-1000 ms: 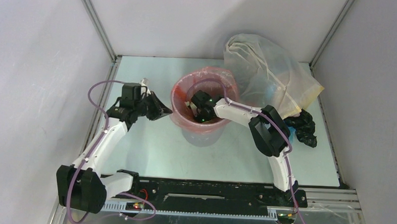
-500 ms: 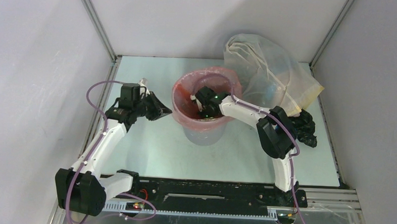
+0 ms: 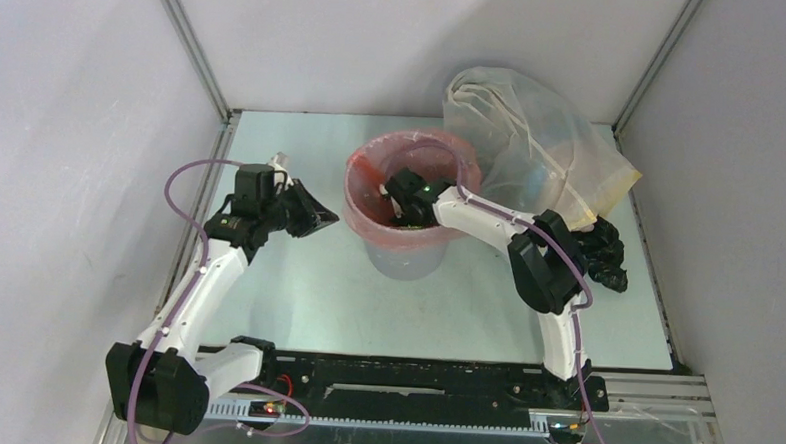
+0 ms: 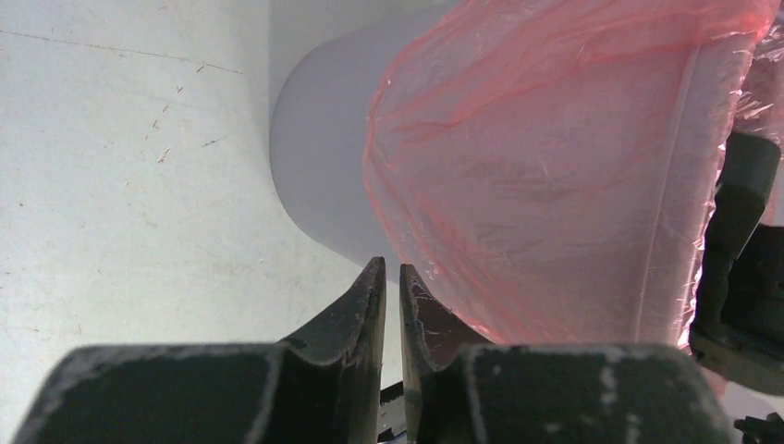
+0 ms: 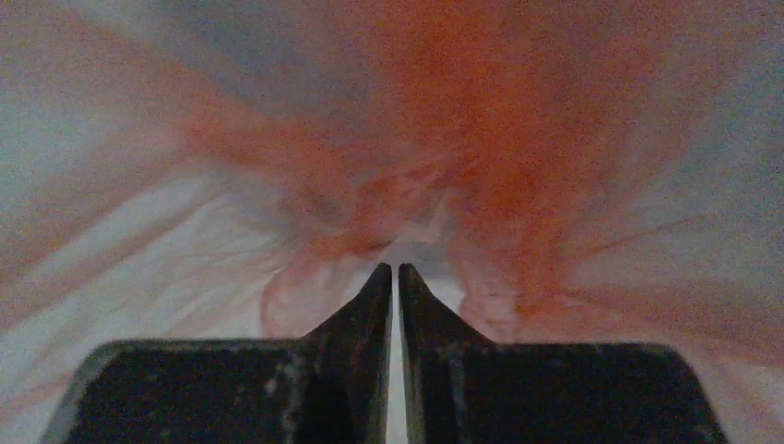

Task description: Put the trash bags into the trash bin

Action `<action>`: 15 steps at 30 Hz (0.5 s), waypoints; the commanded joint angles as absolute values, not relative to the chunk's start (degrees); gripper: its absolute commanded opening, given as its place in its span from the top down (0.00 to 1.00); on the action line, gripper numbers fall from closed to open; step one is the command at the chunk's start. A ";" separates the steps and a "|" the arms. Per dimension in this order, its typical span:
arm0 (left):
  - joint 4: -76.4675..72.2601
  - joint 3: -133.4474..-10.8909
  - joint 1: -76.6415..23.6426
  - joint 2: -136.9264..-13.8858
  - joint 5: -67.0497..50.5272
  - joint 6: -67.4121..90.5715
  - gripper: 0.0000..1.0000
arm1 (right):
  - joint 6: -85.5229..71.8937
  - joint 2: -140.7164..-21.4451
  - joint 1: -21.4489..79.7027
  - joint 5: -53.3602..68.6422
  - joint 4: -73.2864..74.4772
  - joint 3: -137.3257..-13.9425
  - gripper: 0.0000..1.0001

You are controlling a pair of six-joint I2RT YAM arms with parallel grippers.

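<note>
The pale lavender trash bin (image 3: 404, 261) stands mid-table. The red-pink trash bag (image 3: 368, 193) lines it, its edge folded out over the rim. My right gripper (image 3: 402, 212) reaches down inside the bin. In the right wrist view its fingertips (image 5: 396, 271) are shut with nothing between them, and crinkled red bag (image 5: 518, 157) surrounds them. My left gripper (image 3: 321, 220) hovers just left of the bin, shut and empty. In the left wrist view it (image 4: 392, 271) points at the bin's wall (image 4: 314, 176), beside the bag's overhang (image 4: 545, 176).
A large clear stuffed bag (image 3: 532, 148) with white drawstrings lies behind and right of the bin. A crumpled black bag (image 3: 604, 257) sits by my right arm's elbow. Enclosure walls and metal posts close in the table's left, back and right.
The bin has shifted a little to the right and now stands more upright. My right gripper has moved with it inside the bin. My left gripper has stayed almost still.
</note>
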State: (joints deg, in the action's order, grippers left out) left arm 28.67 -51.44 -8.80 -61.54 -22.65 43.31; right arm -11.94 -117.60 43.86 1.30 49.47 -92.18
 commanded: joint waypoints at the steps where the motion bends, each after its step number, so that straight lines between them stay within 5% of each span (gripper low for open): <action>1: 28.48 -54.01 -8.36 -60.02 -22.05 44.18 0.82 | -11.08 -112.76 45.71 2.95 47.40 -91.06 0.90; 10: 28.77 -54.75 -8.39 -59.15 -21.80 44.99 0.83 | -11.51 -103.91 45.72 1.48 48.76 -91.37 0.85; 15: 28.70 -54.77 -8.52 -59.48 -22.22 45.59 0.82 | -11.75 -100.18 44.89 1.40 49.11 -92.66 0.74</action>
